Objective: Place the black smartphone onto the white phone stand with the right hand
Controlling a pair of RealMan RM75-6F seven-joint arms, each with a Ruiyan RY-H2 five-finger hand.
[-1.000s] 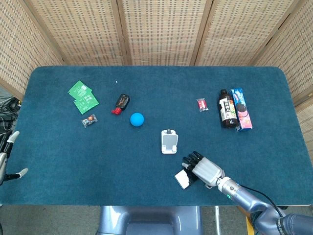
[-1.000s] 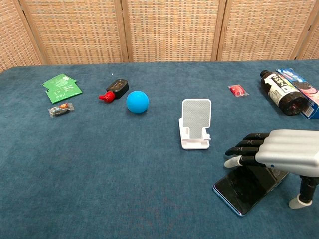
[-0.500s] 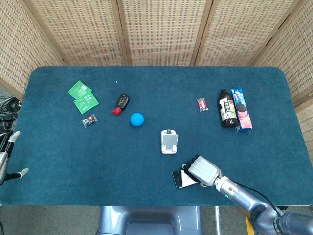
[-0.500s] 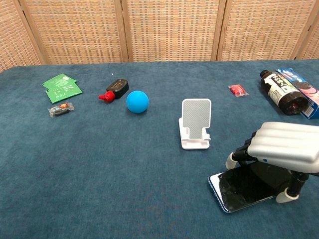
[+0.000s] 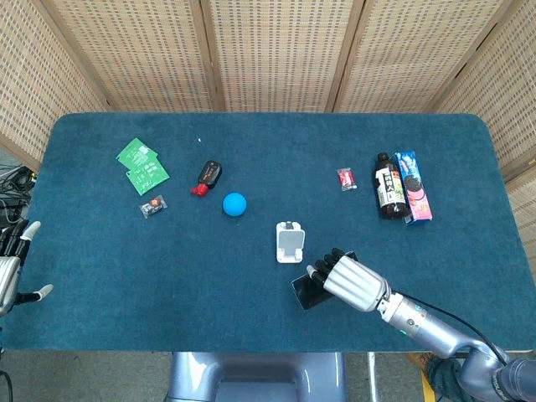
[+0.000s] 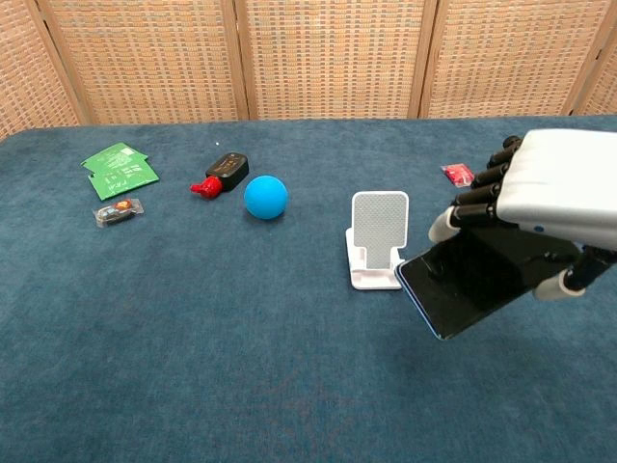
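Gripping the phone (image 6: 461, 289) in my right hand (image 6: 540, 198), fingers curled over its top, just beside the stand (image 6: 377, 241).

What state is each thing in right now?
phone: held off the table by the right hand, tilted, just right of the stand
stand: upright, empty
right hand: grips the phone
left hand: at the table's left edge, holds nothing
bottle: lying on its side, capped
blue ball: resting on the table
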